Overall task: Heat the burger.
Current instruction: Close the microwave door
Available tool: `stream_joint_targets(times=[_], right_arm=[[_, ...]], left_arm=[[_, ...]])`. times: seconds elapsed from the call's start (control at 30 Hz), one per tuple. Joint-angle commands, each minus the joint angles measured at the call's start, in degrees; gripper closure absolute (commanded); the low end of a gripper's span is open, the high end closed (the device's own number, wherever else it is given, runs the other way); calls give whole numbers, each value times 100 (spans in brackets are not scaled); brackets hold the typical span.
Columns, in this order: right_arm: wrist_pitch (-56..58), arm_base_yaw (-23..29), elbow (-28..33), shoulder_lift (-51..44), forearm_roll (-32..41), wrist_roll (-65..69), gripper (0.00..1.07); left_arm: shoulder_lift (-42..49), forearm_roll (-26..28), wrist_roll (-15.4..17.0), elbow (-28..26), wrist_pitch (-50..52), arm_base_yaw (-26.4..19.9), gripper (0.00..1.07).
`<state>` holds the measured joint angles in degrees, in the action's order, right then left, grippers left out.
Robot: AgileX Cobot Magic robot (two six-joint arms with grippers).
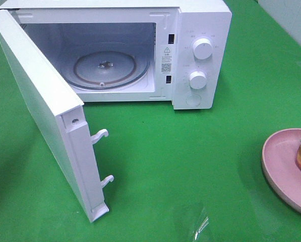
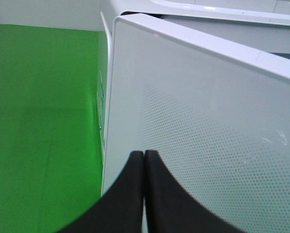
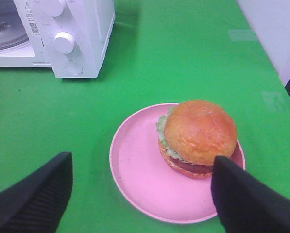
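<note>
— Where is the burger [image 3: 199, 137] right now?

— On the pink plate [image 3: 135, 165], toward one side of it rather than centred, out on the green surface [image 1: 190, 151] well apart from the microwave [image 1: 200, 55]. From the high camera only a sliver of it shows at the right edge.

— And your pincers?

— My right pincer [image 3: 142, 194] hangs spread wide above the plate, holding nothing, one finger [image 3: 242, 194] showing just beside the bun. My left pincer [image 2: 144, 191] is pressed together, close against the outer face of the door [image 2: 208, 126].

— So which step is this?

— I judge the opening is done: the door [image 1: 44, 111] stands wide and the glass turntable [image 1: 107, 68] is bare. Closing the door comes next.

— What does that call for?

— Probably pushing the door from outside with my left pincer until it swings shut, leaving the burger on the plate.
</note>
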<state>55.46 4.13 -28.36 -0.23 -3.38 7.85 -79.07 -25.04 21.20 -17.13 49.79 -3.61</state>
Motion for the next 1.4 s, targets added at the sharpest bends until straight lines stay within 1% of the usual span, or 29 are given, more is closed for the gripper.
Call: stream_joint_targets(times=[0.03, 0.07, 0.1, 0.13, 0.17, 0.2, 0.23, 0.27, 0.3, 0.37, 0.43, 0.47, 0.5, 0.6, 0.63, 0.67, 0.73, 0.9, 0.93, 0.97, 1.03, 1.13, 1.17, 1.2, 1.23, 1.27, 1.3, 1.33, 1.4], right_arm=[[-63, -40, 23, -149, 6, -92, 32], [-63, -40, 23, -149, 6, -92, 32], [-63, -40, 23, -149, 6, -92, 32], [-63, -40, 23, -149, 6, -92, 32], [-63, -40, 23, -149, 6, -92, 32], [-63, -40, 23, -149, 6, -92, 32], [-63, -40, 23, -149, 6, -92, 32], [-63, -40, 23, -149, 6, -92, 32], [-63, -40, 23, -149, 6, -92, 32], [-63, -40, 23, -149, 6, -92, 32], [-63, -40, 23, -149, 6, -92, 32], [-63, -40, 23, -149, 6, -92, 32], [-63, -40, 23, -149, 6, -92, 32], [-63, -40, 23, -149, 6, -92, 32], [-63, -40, 23, -149, 6, -92, 32], [-63, -40, 23, -149, 6, -92, 32], [-63, -40, 23, -149, 6, -92, 32], [-63, -40, 23, -149, 6, -92, 32], [-63, -40, 23, -149, 6, -92, 32], [-63, -40, 23, -149, 6, -92, 32], [-63, -40, 23, -149, 6, -92, 32], [-63, -40, 23, -149, 6, -92, 32], [-63, -40, 23, -149, 6, -92, 32], [-63, -40, 23, -149, 6, -92, 32], [-63, -40, 23, -149, 6, -92, 32], [-63, -40, 23, -149, 6, -92, 32], [-63, -40, 23, -149, 6, -92, 32], [-63, -40, 23, -149, 6, -92, 32], [-63, -40, 23, -149, 6, -92, 32]], left_arm=[[-178, 34, 29, -57, 241, 229, 107], [-304, 126, -235, -57, 241, 458, 107], [-304, 126, -235, -57, 241, 458, 107], [-464, 407, -504, -57, 241, 716, 107], [-464, 407, -504, -57, 241, 716, 107], [-584, 859, -665, -57, 241, 945, 107], [-584, 859, -665, -57, 241, 945, 107], [-688, 1209, -773, -69, 264, 1197, 107], [-728, 1295, -814, -97, 264, 1295, 107], [-728, 1295, -814, -97, 264, 1295, 107], [-1020, 1358, -934, -378, 241, 1650, 107], [-1020, 1358, -934, -378, 241, 1650, 107], [-1134, 1427, -934, -539, 235, 1811, 107], [-1232, 1524, -934, -676, 229, 1937, 107], [-1381, 1639, -951, -888, 189, 2086, 107], [-1381, 1639, -951, -888, 189, 2086, 107], [-1541, 1793, -951, -1140, 80, 2286, 107], [-1748, 2011, -1003, -1450, -74, 2567, 107], [-1862, 2189, -1140, -1627, -149, 2756, 107], [-1862, 2189, -1140, -1627, -149, 2756, 107], [-2080, 2504, -1495, -1977, -350, 3100, 107], [-2154, 2659, -1604, -2103, -418, 3226, 107], [-2269, 2882, -1748, -2298, -453, 3369, 107], [-2269, 2882, -1748, -2298, -453, 3369, 107], [-2406, 3100, -1839, -2475, -516, 3495, 107], [-2406, 3100, -1839, -2475, -516, 3495, 107], [-2532, 3231, -1868, -2659, -596, 3598, 107], [-2676, 3283, -1874, -2848, -642, 3678, 107], [-2727, 3283, -1874, -2962, -670, 3707, 107]])
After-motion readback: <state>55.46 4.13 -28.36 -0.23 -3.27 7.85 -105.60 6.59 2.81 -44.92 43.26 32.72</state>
